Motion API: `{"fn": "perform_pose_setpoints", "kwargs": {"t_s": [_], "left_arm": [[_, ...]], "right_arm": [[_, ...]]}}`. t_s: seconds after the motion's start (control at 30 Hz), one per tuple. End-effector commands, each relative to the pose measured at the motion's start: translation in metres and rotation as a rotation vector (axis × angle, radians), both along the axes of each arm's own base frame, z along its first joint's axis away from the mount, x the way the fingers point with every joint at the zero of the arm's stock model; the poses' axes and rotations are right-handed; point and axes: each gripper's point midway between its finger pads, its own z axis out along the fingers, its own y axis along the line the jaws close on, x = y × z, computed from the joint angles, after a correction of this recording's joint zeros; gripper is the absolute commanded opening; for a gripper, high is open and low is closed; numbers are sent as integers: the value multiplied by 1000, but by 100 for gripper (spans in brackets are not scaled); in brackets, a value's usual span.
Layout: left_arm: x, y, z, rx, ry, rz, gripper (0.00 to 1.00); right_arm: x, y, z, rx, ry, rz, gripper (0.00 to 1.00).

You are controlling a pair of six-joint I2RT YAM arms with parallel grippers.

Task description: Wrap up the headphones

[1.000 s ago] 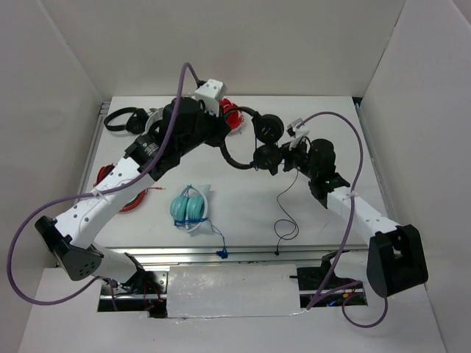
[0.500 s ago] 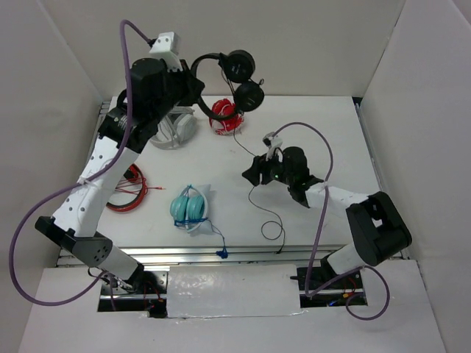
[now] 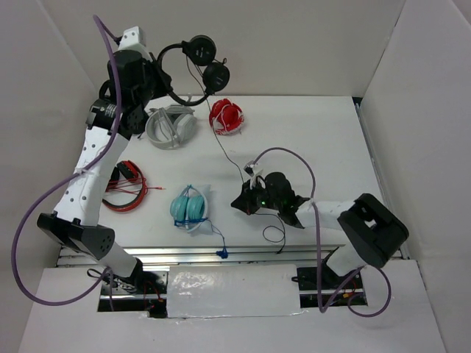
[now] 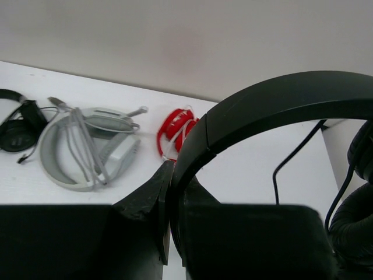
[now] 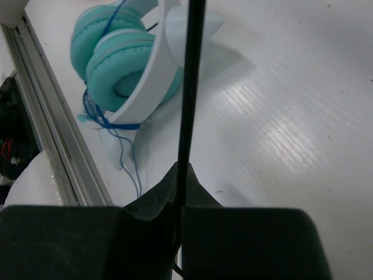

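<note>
The all-black headphones [image 3: 199,66] hang in the air at the back left, earcups to the right. My left gripper [image 3: 157,78] is shut on their thin headband [image 4: 274,99], which runs between the jaws of the left gripper [image 4: 173,198]. Their thin black cable [image 3: 229,158] slants down to my right gripper [image 3: 241,200], low over the table's middle. In the right wrist view the right gripper [image 5: 179,198] is shut on the cable [image 5: 190,87]. A loose loop of cable [image 3: 277,235] lies by the front edge.
Teal headphones [image 3: 189,206] with a blue cable lie just left of the right gripper, also seen as teal headphones [image 5: 122,64]. Grey headphones [image 3: 171,126], a red wound pair [image 3: 227,116] and red-and-black headphones [image 3: 121,184] lie on the left half. White walls enclose the table.
The left arm has carried the black headphones up and to the left. The right gripper moved toward the front left and closed on the cable, which now stretches between the two grippers.
</note>
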Motion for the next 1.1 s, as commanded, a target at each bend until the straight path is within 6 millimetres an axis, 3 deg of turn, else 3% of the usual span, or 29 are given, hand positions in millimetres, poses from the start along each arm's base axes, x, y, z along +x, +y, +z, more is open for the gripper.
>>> {"fn": "perform_pose_setpoints", "kwargs": {"t_s": [0.0, 0.17, 0.5, 0.53, 0.6, 0.67, 0.7, 0.77, 0.8, 0.87, 0.9, 1.0, 1.03, 1.07], "left_arm": [[13, 29, 30, -17, -91, 94, 0], [35, 65, -16, 16, 20, 247, 0], [55, 104, -84, 24, 169, 306, 0], [55, 107, -83, 22, 158, 309, 0], [55, 104, -97, 33, 176, 286, 0], [54, 89, -105, 59, 191, 247, 0], [51, 80, -114, 102, 217, 256, 0], [48, 69, -127, 149, 250, 264, 0], [45, 68, -137, 177, 276, 278, 0], [43, 52, -161, 205, 323, 242, 0], [41, 49, -177, 221, 356, 233, 0], [36, 28, -218, 279, 445, 150, 0], [33, 12, -228, 303, 460, 88, 0], [28, 5, -240, 322, 473, 66, 0]], "right_arm": [[-3, -3, 39, 15, -105, -50, 0], [-5, -19, 57, -119, -171, -160, 0], [-18, -69, 126, -324, -323, -400, 0], [-18, -74, 131, -342, -346, -418, 0], [-15, -81, 151, -359, -395, -463, 0], [-11, -84, 165, -388, -461, -473, 0], [-4, -82, 186, -379, -536, -500, 0], [3, -85, 197, -424, -597, -509, 0], [7, -83, 218, -392, -634, -538, 0], [17, -83, 238, -430, -709, -541, 0], [20, -82, 260, -412, -737, -563, 0], [31, -89, 301, -402, -828, -613, 0], [38, -96, 312, -395, -846, -649, 0], [38, -97, 337, -323, -856, -670, 0]]}}
